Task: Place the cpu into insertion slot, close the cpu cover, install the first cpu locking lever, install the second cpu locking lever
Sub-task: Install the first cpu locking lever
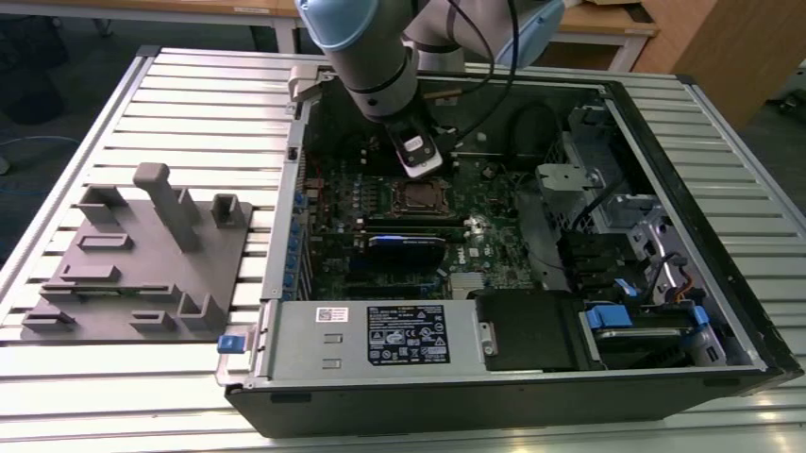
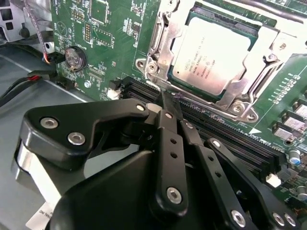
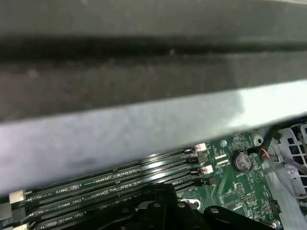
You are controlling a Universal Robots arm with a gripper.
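- Jaws of the gripper (image 2: 169, 103) are pressed together with nothing between them, the black fingers (image 2: 171, 143) meeting in a narrow tip just short of the socket's near edge, over the black memory slots (image 2: 225, 136).
- Around that tip there is little room: the slots run right under it, and the socket's metal edge lies just beyond.
- Next comes the cpu (image 2: 215, 53), a flat square chip with a dull silver-grey top and faint print, seated level in the insertion slot (image 2: 158, 50).
- Over it lies the cpu cover (image 2: 261, 76), a thin silver frame whose square cut-out lets the chip's top show; it rests flat on the chip's margins.
- Beyond, a round coin cell (image 2: 75, 58) sits on the green board (image 2: 108, 36), well apart from the socket, with red and black wires (image 2: 29, 79) near it.
- In the first wrist view, the memory slots (image 3: 115, 184) run beside the grey case wall (image 3: 120, 134), which stands close along them.
- In the exterior view, the arm (image 1: 372, 57) reaches down into the open case (image 1: 705, 189), with the gripper (image 1: 422, 172) just above the socket (image 1: 418, 195).
- Outside the case, a grey fixture (image 1: 139, 255) stands on the slatted table (image 1: 202, 94) at the exterior view's left.
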